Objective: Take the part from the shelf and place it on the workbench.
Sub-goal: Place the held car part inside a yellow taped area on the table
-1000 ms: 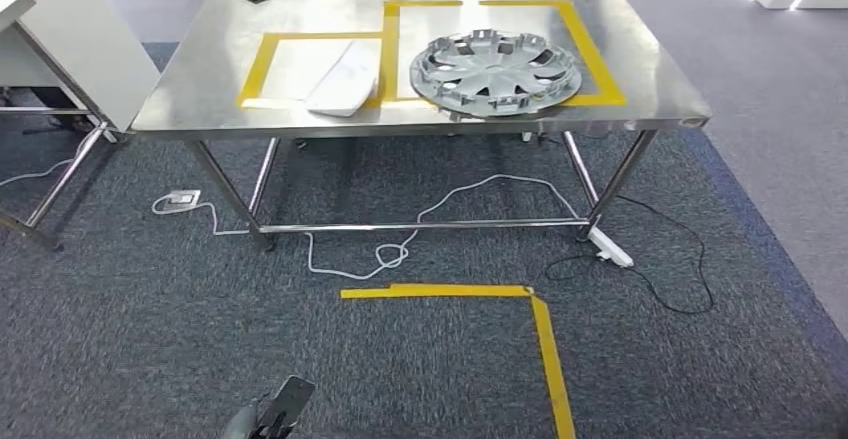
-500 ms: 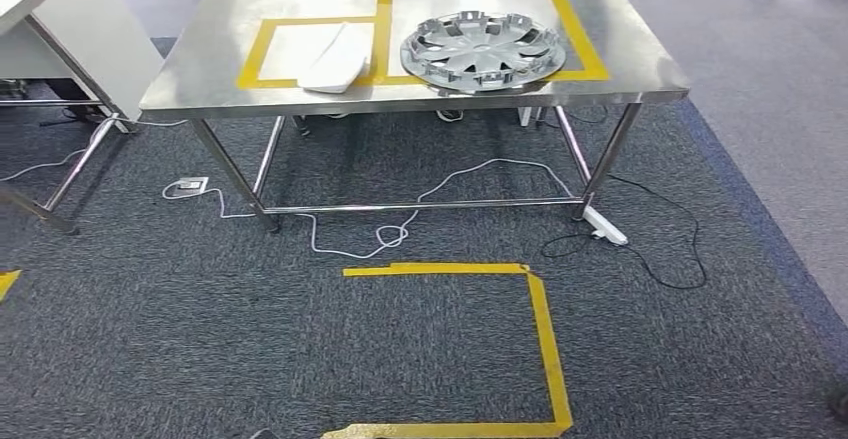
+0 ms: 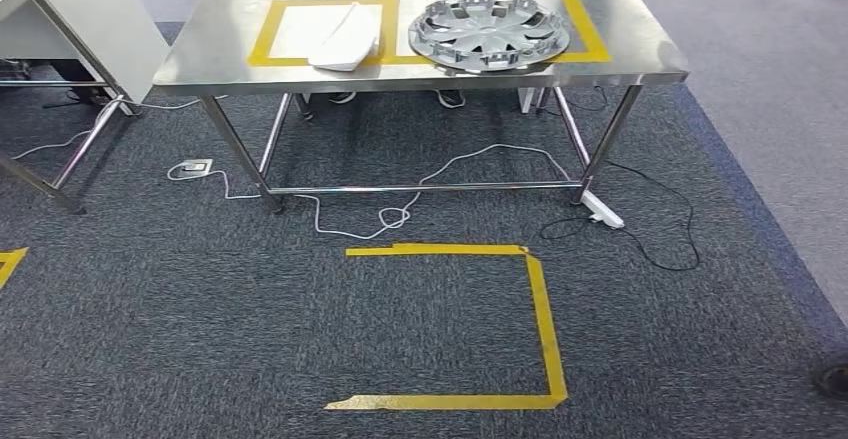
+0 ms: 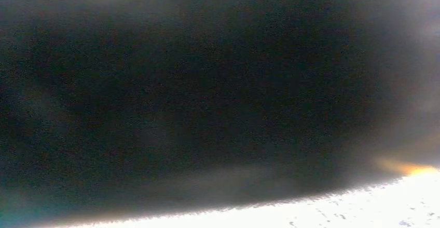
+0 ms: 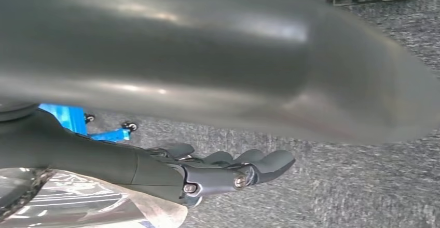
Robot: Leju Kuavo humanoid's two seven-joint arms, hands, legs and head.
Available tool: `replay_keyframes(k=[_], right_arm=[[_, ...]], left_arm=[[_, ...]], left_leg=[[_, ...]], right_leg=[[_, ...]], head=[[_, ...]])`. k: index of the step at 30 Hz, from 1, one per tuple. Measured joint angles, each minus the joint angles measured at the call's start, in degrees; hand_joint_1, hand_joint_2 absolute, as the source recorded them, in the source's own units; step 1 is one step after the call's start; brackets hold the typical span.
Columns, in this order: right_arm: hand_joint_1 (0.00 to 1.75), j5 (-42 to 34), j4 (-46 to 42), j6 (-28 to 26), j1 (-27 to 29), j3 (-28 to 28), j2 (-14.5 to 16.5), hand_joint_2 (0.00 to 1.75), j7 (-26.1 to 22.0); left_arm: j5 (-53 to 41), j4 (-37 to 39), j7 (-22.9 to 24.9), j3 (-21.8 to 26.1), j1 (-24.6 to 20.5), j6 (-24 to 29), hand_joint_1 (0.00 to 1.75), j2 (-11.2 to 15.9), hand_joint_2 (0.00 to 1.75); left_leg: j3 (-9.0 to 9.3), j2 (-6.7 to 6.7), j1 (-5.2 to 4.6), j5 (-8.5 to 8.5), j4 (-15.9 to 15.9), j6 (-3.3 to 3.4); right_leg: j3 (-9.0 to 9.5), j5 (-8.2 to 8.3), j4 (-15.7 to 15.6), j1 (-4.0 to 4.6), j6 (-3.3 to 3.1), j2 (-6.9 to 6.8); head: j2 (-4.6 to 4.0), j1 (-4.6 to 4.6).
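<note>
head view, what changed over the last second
The whole picture has shifted: the camera moved, backing away from the steel table, so more carpet and the full yellow tape square on the floor show. The hubcap and the white part lie on the table as before.

Dark grey robot hand (image 5: 228, 168) with small screws.

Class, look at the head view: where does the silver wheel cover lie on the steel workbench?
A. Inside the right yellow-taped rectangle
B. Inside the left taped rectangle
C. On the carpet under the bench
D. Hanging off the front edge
A: the wheel cover lies within the right yellow-taped rectangle on the workbench, beside the white part.
</note>
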Motion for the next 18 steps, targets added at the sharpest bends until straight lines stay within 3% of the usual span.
replay_keyframes(k=[3,4,5,6,8,10,12,14,15,16,18], right_arm=[[0.0,0.0,0.2,0.0,0.0,-0.2,-0.2,0.0,0.0],[0.0,0.0,0.2,0.0,0.0,-0.2,-0.2,0.0,0.0],[0.0,0.1,0.3,0.0,0.0,-0.2,-0.3,0.0,0.0],[0.0,0.2,0.3,0.1,0.0,-0.3,-0.3,0.0,-0.1],[0.0,0.5,0.3,0.1,-0.1,-0.3,-0.4,0.0,-0.2],[0.0,0.9,0.3,0.1,-0.3,-0.3,-0.4,0.0,-0.4],[0.0,1.3,0.3,0.1,-0.5,-0.4,-0.4,0.0,-0.5],[0.0,1.7,0.4,0.0,-0.5,-0.6,-0.4,0.0,-0.6],[0.0,2.0,0.4,-0.1,-0.6,-0.8,-0.4,0.0,-0.7],[0.0,2.2,0.5,-0.2,-0.6,-0.9,-0.4,0.0,-0.9],[0.0,2.6,0.6,-0.5,-0.7,-1.1,-0.4,0.0,-1.2]], left_arm=[[0.0,0.1,0.0,-0.1,-0.1,0.1,0.0,0.0,0.0],[0.0,0.1,0.0,-0.1,-0.1,0.1,0.0,0.0,0.0],[0.0,0.1,0.0,-0.1,-0.1,0.1,0.0,0.0,0.0],[-0.1,0.1,0.0,-0.2,-0.1,0.1,0.0,-0.1,0.0],[-0.1,0.1,0.0,-0.2,-0.1,0.3,0.0,-0.2,0.0],[-0.1,0.2,0.1,-0.3,-0.1,0.4,0.0,-0.2,0.0],[-0.1,0.2,0.2,-0.3,-0.2,0.4,0.0,-0.2,0.0],[-0.1,0.2,0.2,-0.3,-0.2,0.4,0.0,-0.2,0.0],[-0.1,0.2,0.2,-0.3,-0.1,0.4,0.0,-0.1,0.0],[-0.1,0.2,0.2,-0.3,0.0,0.4,0.0,-0.1,0.0],[-0.3,0.2,0.2,-0.3,0.0,0.4,0.0,-0.2,0.0]], left_leg=[[-1.7,0.18,0.09,1.41,-0.5,0.4],[-2.39,0.26,0.06,1.9,-0.4,0.34],[-3.11,0.33,0.05,2.38,-0.2,0.27],[-3.89,0.38,0.08,2.82,0.1,0.14],[-5.48,0.39,0.18,3.57,0.9,-0.27],[-6.7,0.35,0.09,4.26,1.7,-0.86],[-7.28,0.34,0.03,5.26,2.0,-1.51],[-7.72,0.26,0.16,5.64,2.1,-2.18],[-8.09,0.18,0.25,4.36,2.8,-2.53],[-8.62,0.11,0.35,1.93,4.6,-2.85],[-9.8,0.06,0.57,-4.48,11.1,-3.39]], right_leg=[[-3.18,-7.31,9.3,-0.31,0.78,0.44],[-3.78,-8.6,12.7,-0.4,0.99,0.45],[-3.7,-8.55,14.6,-0.48,1.17,0.45],[-2.71,-7.29,14.5,-0.56,1.32,0.45],[1.98,-3.96,8.6,-0.81,1.48,0.46],[7.42,-3.72,0.7,-0.85,1.31,0.58],[8.97,-4.63,-2.6,-0.61,0.67,0.7],[7.67,-3.86,-2.7,-0.6,-0.4,0.52],[7.04,-3.27,-2.7,-0.66,-1.01,0.38],[6.29,-2.57,-2.8,-0.74,-1.52,0.24],[4.76,-1.15,-2.7,-0.65,-2.06,0.09]], head=[[0.0,0.34],[0.0,0.34],[0.0,0.34],[0.0,0.34],[0.0,0.36],[0.0,0.37],[0.0,0.4],[-0.01,0.46],[-0.01,0.41],[-0.01,0.28],[-0.01,0.03]])
